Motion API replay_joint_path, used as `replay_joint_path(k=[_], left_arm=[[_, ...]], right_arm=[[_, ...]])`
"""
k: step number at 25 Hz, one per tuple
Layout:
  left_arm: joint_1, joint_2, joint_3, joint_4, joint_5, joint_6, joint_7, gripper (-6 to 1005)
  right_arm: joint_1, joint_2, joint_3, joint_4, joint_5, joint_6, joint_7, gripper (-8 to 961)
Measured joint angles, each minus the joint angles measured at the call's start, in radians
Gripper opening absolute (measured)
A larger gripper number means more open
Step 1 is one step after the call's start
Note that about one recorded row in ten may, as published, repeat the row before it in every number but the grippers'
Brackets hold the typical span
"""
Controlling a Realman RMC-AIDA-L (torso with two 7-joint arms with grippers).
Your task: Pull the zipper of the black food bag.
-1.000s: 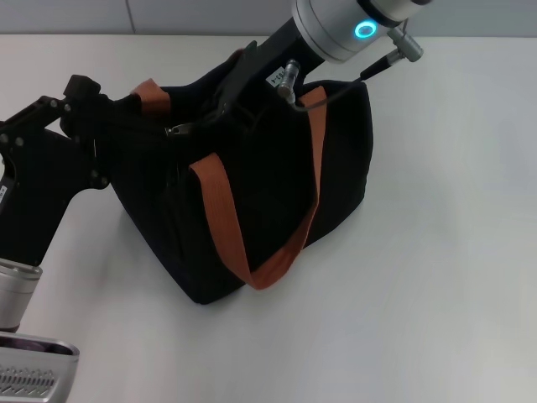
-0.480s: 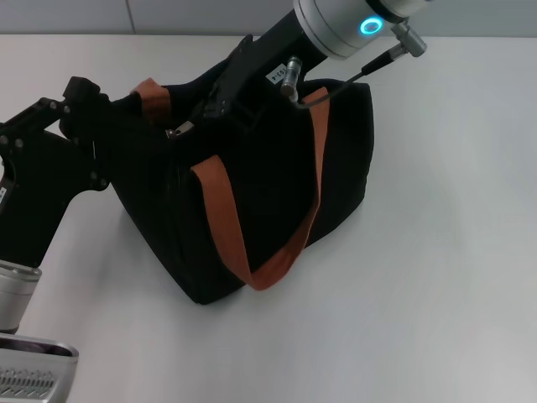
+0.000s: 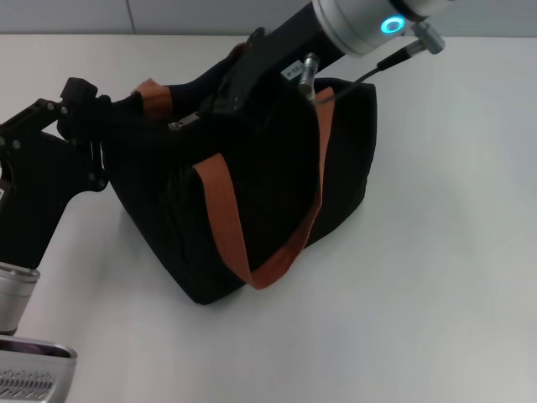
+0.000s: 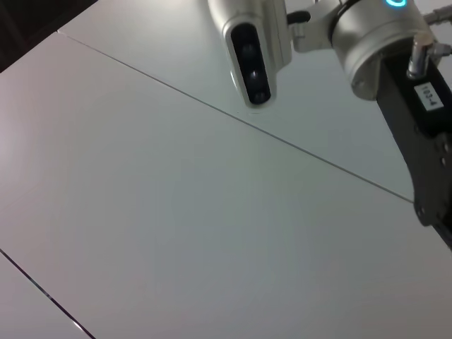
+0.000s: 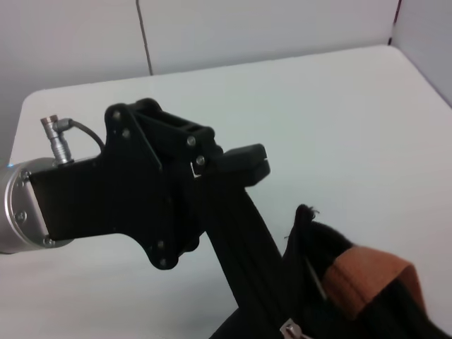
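The black food bag (image 3: 268,193) sits tilted on the white table, and an orange-brown strap (image 3: 222,222) hangs down its near side. The silver zipper pull (image 3: 179,125) shows on the bag's upper face near its left end. My right gripper (image 3: 208,111) reaches down from the top, shut on the zipper just right of the tab. My left gripper (image 3: 105,117) is shut on the bag's left end and holds the fabric taut. The right wrist view shows the left gripper (image 5: 244,164) clamping black fabric, with the pull (image 5: 289,329) at the lower edge.
Bare white table (image 3: 436,277) lies to the right of the bag and in front of it. A grey wall runs along the table's far edge. The left wrist view shows only pale panels and the right arm (image 4: 417,92).
My right arm has moved right and slightly away, drawing the zipper pull a little upward; the bag's right side has shifted a little to the right. The left arm has held still.
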Motion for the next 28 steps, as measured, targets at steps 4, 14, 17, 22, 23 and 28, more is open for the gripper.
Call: replay_joint_path(k=[4,14,17,22,23,28], left_arm=[[0.000,0.000,0.000,0.000,-0.001,0.000,0.000,38],[0.004,0.000,0.006,0.000,-0.001,0.001,0.000,39],[0.004,0.000,0.007,-0.002,0.000,0.002,-0.001,40],[0.003,0.000,0.008,-0.010,0.000,0.003,-0.002,40],[0.003,0.000,0.008,-0.012,0.000,0.003,-0.002,40],[0.003,0.000,0.009,-0.012,0.000,0.003,-0.002,41]], right_arm=[[-0.037,0.000,0.016,-0.068,0.003,-0.009,-0.007,12],[-0.053,0.000,0.035,-0.069,0.004,-0.033,-0.007,32],[-0.049,-0.001,0.040,-0.073,0.004,-0.040,-0.014,38],[-0.042,0.001,0.028,-0.086,0.000,-0.032,-0.062,47],[-0.038,0.001,0.028,-0.085,0.001,-0.029,-0.070,49],[0.002,0.003,0.021,-0.045,-0.001,-0.020,-0.107,283]])
